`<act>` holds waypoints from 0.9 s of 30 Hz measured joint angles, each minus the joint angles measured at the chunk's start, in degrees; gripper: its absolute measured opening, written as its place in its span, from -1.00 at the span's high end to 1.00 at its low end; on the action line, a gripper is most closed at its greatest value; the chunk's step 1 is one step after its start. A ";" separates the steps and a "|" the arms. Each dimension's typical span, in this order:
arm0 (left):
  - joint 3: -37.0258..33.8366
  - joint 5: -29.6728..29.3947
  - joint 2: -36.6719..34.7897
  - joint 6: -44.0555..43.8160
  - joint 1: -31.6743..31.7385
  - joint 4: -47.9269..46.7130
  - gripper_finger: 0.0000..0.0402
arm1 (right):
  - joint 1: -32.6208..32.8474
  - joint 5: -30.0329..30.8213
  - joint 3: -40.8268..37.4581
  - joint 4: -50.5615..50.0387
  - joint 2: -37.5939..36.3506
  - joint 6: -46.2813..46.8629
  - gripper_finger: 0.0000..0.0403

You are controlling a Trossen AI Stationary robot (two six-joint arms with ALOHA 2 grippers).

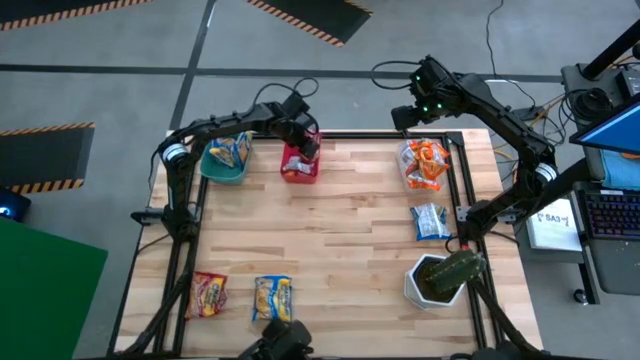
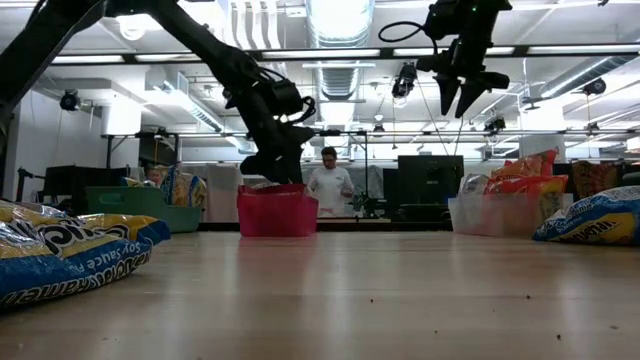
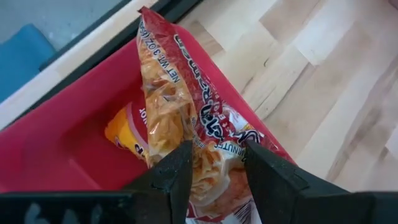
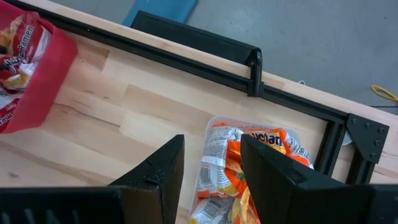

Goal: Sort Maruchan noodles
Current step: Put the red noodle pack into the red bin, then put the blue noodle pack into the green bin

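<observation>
My left gripper (image 1: 303, 140) hangs over the red bin (image 1: 298, 170) at the table's far edge and is part open over a red noodle packet (image 3: 186, 106). An orange packet (image 3: 124, 134) lies inside that bin. My right gripper (image 1: 415, 108) is open and holds nothing. It is high above the clear bin (image 4: 249, 149), which holds orange packets (image 1: 425, 162). The teal bin (image 1: 225, 160) holds yellow-and-blue packets. Lying flat on the table are a silver-and-blue packet (image 1: 430, 220), a red packet (image 1: 208, 293) and a yellow-and-blue packet (image 1: 272, 297). My left gripper has its two fingers apart over the red packet, at the stretch of wrapper nearest the wrist (image 3: 214, 158). It comes from above, pointing down into the red bin (image 2: 277, 212). The packet stands on edge, one end (image 3: 149, 25) reaching over the bin's wall.
A white pot with a green plant (image 1: 440, 278) stands at the near right corner. A black frame rail (image 4: 186, 43) runs along the table's far edge. Bare wood spreads across the table's middle (image 1: 340, 230). A person (image 2: 330, 185) stands in the room beyond.
</observation>
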 joint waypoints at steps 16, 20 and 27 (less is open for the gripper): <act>4.57 2.00 -8.85 1.10 -3.32 -10.02 0.36 | 0.02 0.00 0.00 0.90 0.00 -1.27 0.28; 4.62 3.61 -13.80 1.45 -6.00 -17.62 0.36 | 0.00 0.00 0.00 0.92 0.00 -1.37 0.28; 4.50 3.50 -17.77 0.43 -16.09 -31.24 0.36 | 0.01 -0.02 0.00 0.92 0.00 -1.49 0.28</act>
